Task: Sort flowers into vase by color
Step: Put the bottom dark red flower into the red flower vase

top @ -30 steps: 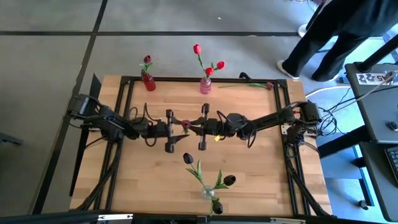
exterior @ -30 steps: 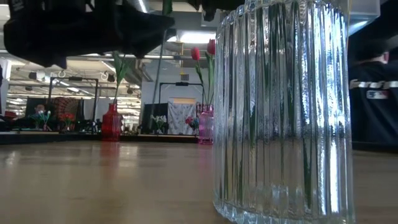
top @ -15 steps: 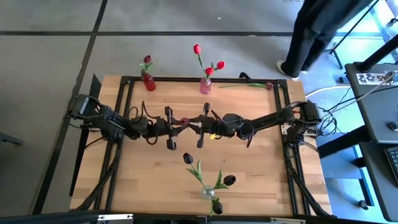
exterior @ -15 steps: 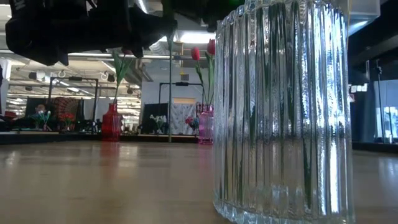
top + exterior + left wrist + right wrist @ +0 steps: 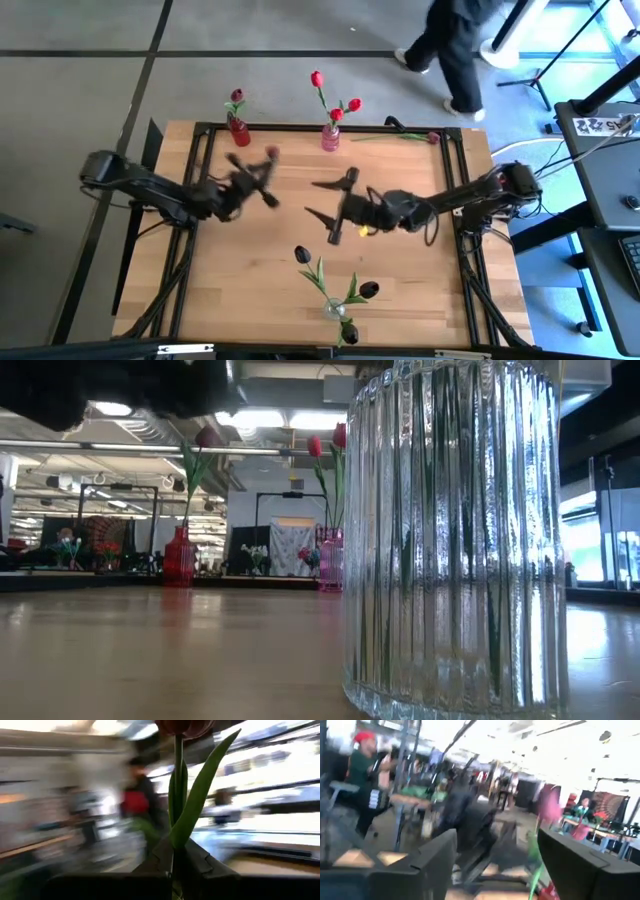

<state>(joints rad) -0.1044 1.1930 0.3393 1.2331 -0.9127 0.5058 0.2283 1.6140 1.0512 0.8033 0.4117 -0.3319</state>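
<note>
Your left gripper (image 5: 262,176) has its fingers closed on the stem of a maroon tulip (image 5: 178,785), bud up, above the desk (image 5: 400,270) near the red vase (image 5: 239,131). Your right gripper (image 5: 330,210) hangs mid-desk, fingers spread wide and empty. That stem looks light, thin and bendy, so hold low on it, below the leaves, and don't crush it.

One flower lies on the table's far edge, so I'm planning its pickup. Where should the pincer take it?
Probably mid-stem, from straight above: the maroon tulip lies flat, its stem running along the table's edge, so close across the stem. The open right pincer is free; the left pincer grips the held tulip.
</note>
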